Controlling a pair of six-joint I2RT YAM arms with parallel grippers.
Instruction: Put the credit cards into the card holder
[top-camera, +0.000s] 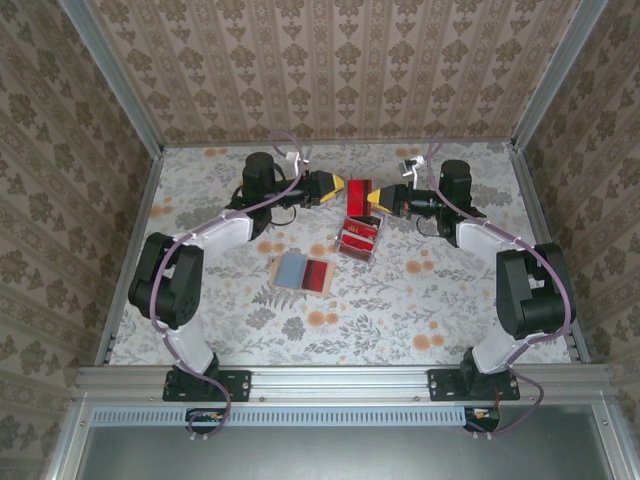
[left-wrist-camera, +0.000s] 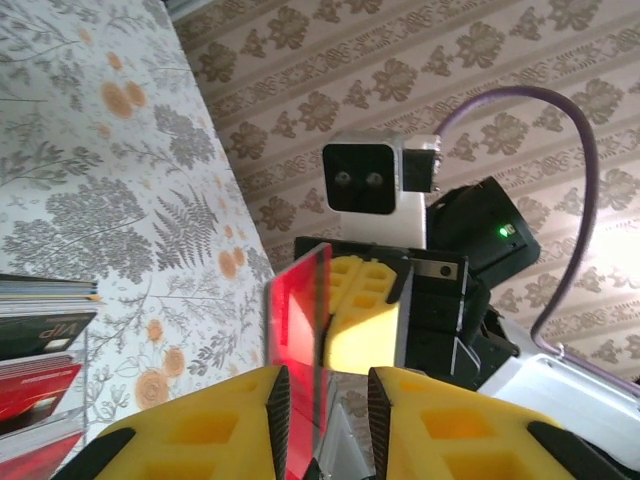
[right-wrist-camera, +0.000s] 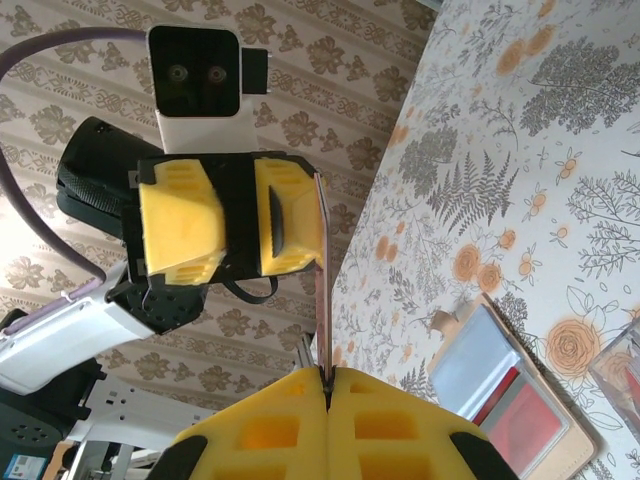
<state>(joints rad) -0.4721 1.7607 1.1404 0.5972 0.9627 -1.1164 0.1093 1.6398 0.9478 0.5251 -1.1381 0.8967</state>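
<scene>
A red credit card (top-camera: 358, 189) hangs in the air over the far middle of the table, between both grippers. My right gripper (top-camera: 376, 198) is shut on its edge; the right wrist view shows the card (right-wrist-camera: 321, 280) edge-on, running out of the closed right gripper (right-wrist-camera: 327, 375). My left gripper (left-wrist-camera: 325, 385) is part open just short of the same card (left-wrist-camera: 295, 320), which is not yet between its pads. The tan card holder (top-camera: 302, 272) lies open on the table, a red card in one half. More credit cards (top-camera: 358, 238) sit stacked right of it.
The stacked cards (left-wrist-camera: 40, 380) stand in a small clear box, below the raised grippers. Patterned walls close the table at the back and both sides. The open holder (right-wrist-camera: 480, 365) lies nearer the front than the grippers.
</scene>
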